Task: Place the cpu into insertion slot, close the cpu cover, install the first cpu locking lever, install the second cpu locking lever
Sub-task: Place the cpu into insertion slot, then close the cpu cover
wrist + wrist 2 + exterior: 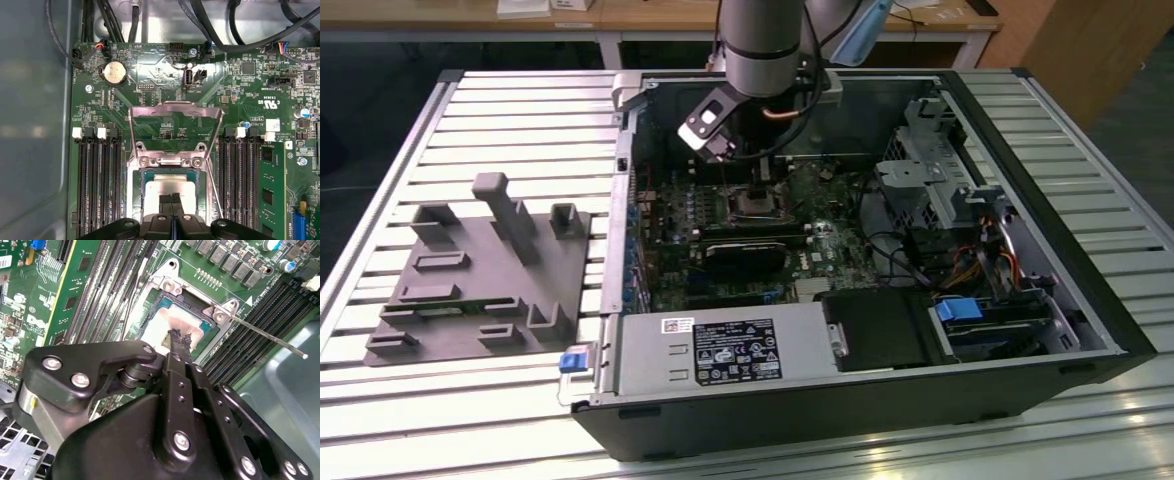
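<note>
– So, item one: your gripper?
– My gripper [180, 336]: fingers pressed together, nothing between them. Tips down over the middle of the cpu [162, 325]. Whether they touch its top, I cannot tell.
– Item two, the cpu?
– Flat square chip, silver-grey side up, lying level in the slot [141, 186]. The slot is on the green board [160, 75], between two banks of long black memory slots [95, 185].
– Item three, the cover?
– Cover [175, 106]: silvery frame, swung up on its hinge and standing open beside the cpu. The board shows through its window. Not closed.
– Item four, levers?
– One lever [270, 335]: thin metal rod, unlatched, reaching out from a corner of the slot and over the memory slots. I cannot pick out a second one with certainty.
– Item five, surroundings?
– Case [854, 420]: black, open, lying on its side on a slatted table [494, 110]. Power supply [720, 350]: silver box in the case, at the side nearest the exterior camera. Fixture [480, 270]: grey moulded block on the table, at the exterior view's left, apart from the case. My arm [761, 45]: comes down from above into the case, over the board.
</note>
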`<state>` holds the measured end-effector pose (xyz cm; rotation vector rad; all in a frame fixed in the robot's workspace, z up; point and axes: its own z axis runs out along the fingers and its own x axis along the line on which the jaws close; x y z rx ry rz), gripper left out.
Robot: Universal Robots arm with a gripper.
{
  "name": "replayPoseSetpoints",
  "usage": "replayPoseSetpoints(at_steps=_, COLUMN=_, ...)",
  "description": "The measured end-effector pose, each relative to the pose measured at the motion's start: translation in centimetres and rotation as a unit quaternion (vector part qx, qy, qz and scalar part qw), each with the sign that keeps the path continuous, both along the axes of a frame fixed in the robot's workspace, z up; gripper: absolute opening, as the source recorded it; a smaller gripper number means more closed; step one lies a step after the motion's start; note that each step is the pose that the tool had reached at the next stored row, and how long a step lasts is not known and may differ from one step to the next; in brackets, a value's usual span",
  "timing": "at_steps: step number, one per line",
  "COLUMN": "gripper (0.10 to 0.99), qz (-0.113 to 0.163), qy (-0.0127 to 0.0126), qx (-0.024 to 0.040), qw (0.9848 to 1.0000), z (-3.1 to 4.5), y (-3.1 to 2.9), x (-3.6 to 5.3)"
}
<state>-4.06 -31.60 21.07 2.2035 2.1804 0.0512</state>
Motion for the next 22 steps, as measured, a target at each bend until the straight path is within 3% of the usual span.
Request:
replayPoseSetpoints(at_steps=15, gripper=0.122, qz=0.0, qy=0.0005, qx=0.0014, qw=1.0, z=0.49, y=0.0, x=0.0)
replayPoseSetpoints(at_steps=22, gripper=0.122, qz=0.0, qy=0.0005, qx=0.0014, qw=1.0, z=1.21, y=0.0, x=0.01)
